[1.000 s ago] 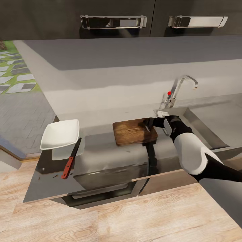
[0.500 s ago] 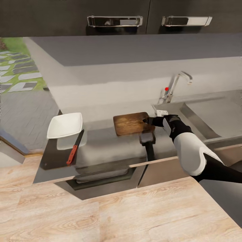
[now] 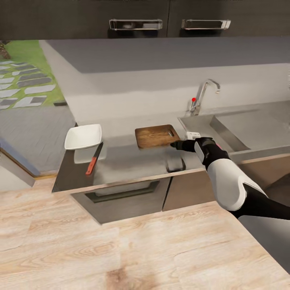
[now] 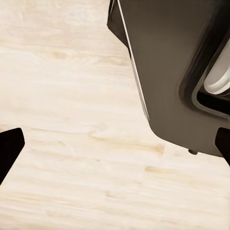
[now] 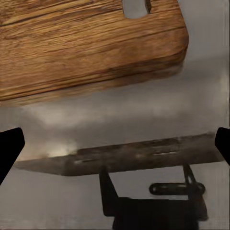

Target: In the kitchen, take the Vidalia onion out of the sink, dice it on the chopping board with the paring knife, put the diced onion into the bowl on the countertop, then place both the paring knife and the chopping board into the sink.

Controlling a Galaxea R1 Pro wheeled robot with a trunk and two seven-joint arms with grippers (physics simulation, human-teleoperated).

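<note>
Head view: right gripper (image 3: 175,144), fingers spread with nothing between, sits beside the chopping board (image 3: 155,135) corner.

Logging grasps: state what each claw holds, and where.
Nothing is held. The right claw is open short of the dark brown wooden chopping board, grey countertop between its jaws; the left claw is open above pale wood floor.

The chopping board (image 5: 91,45), brown with clear grain and a handle slot near one corner, lies on the grey countertop (image 5: 124,115). Beside the board, the right gripper's dark fingertips (image 5: 9,148) stand apart
</note>
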